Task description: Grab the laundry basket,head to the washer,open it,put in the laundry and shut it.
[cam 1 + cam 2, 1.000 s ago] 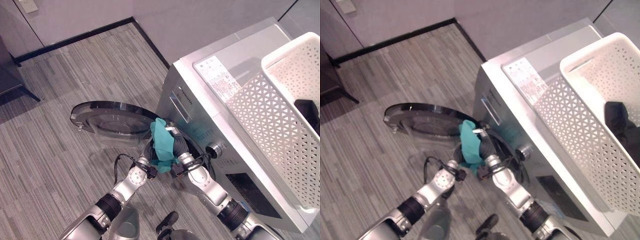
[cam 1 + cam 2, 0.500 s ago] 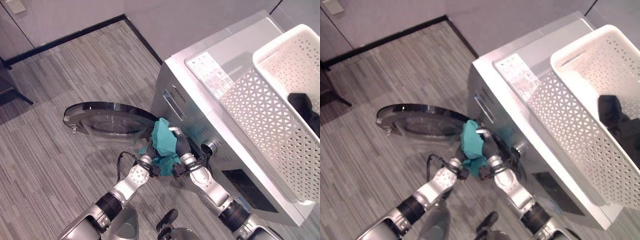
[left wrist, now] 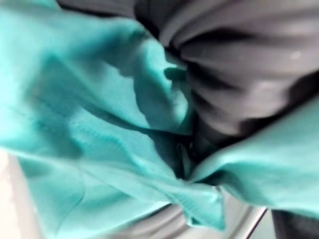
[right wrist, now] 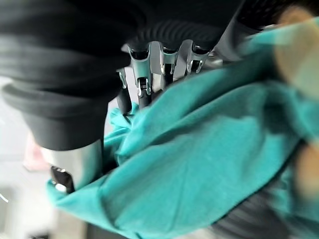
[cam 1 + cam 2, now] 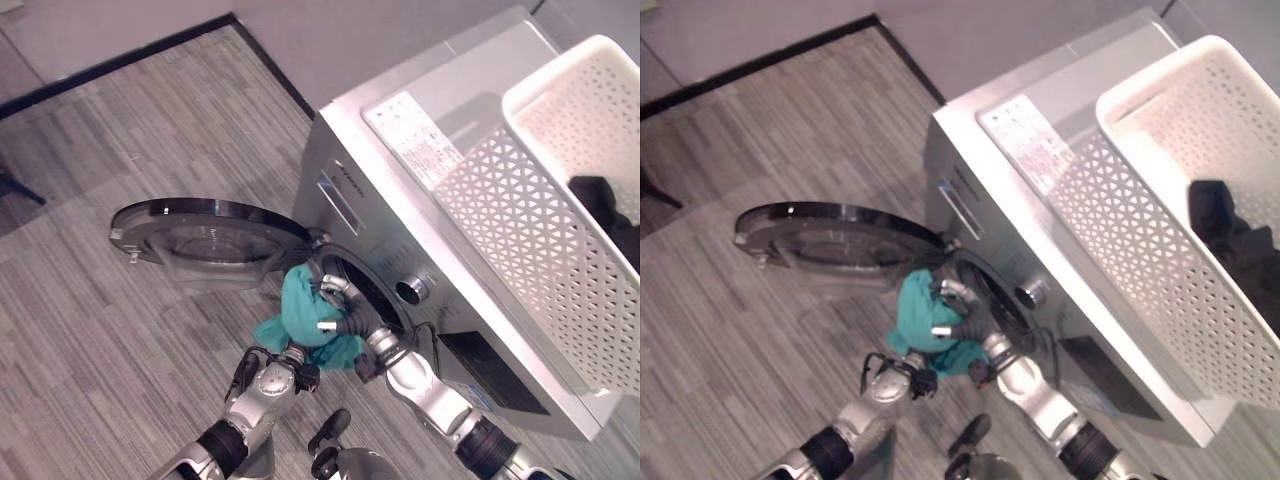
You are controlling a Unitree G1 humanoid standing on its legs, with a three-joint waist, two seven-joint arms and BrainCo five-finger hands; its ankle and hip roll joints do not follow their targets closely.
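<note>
Head views: the teal cloth [image 5: 305, 318] has dropped from upright a second ago into a bunched wad right at the washer [image 5: 400, 215] mouth, beside the open door [image 5: 205, 228]. So loading looks underway, not finished. The right hand [image 5: 340, 312] has fingers open beside the wad; the left hand [image 5: 912, 375] grips it from just under. The basket [image 5: 560, 190] on top holds dark laundry [image 5: 1230, 230]. There's a label [image 5: 418, 140] on the lid, too small to read.

Left wrist view: cloth right up against the camera, and I can't tell what that hand's fingers are doing.

Right wrist view: fingers [image 4: 142, 82] open against the teal fabric.
</note>
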